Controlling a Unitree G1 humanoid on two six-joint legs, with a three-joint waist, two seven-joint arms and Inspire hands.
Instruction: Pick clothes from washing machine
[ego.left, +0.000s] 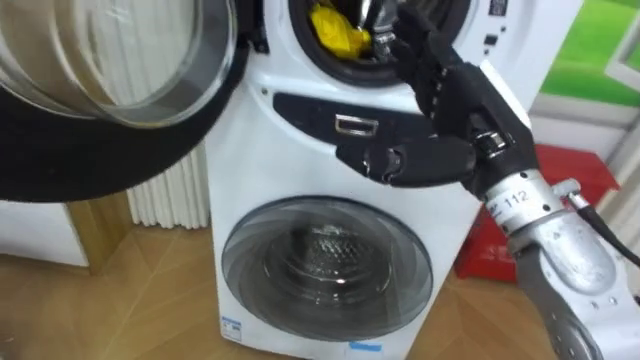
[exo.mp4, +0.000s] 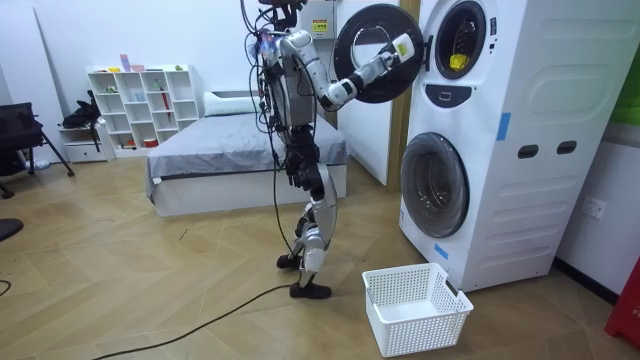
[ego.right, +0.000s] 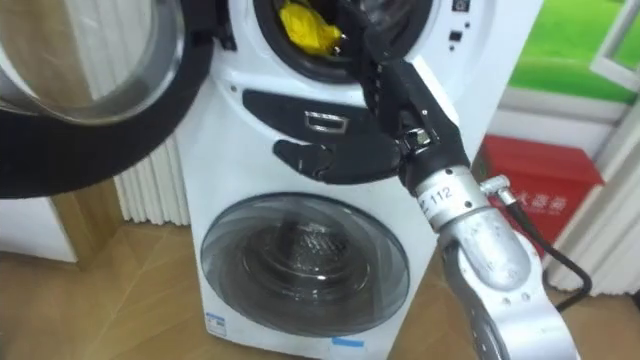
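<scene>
Right now the robot's right hand (ego.left: 440, 85) is up at the round mouth of the top washing machine (ego.left: 290, 160). Its fingers (ego.left: 408, 48) look stretched out and lie at the dark edge of the hole. They are not curled round anything, so the hand holds nothing.

The yellow cloth (ego.left: 338, 30) sits inside the drum, just beside the fingertips and a little to the robot's left. It lies in a crumpled lump.

The cloth looks soft and light and will likely flop and hang down when lifted. A good place to grab is the bunched-up middle, so the whole piece comes along. A corner could slip out or drag on the rim.

The hole is small, and its rim is close round the hand, so I think the hand must go straight in and come straight out. The big round door (ego.left: 100, 160) stands open on the robot's left, near the arm's path. Below is the shut lower door (ego.left: 325, 265). A white basket (exo.mp4: 400, 322) waits on the floor by the robot's feet, with open room above it.
</scene>
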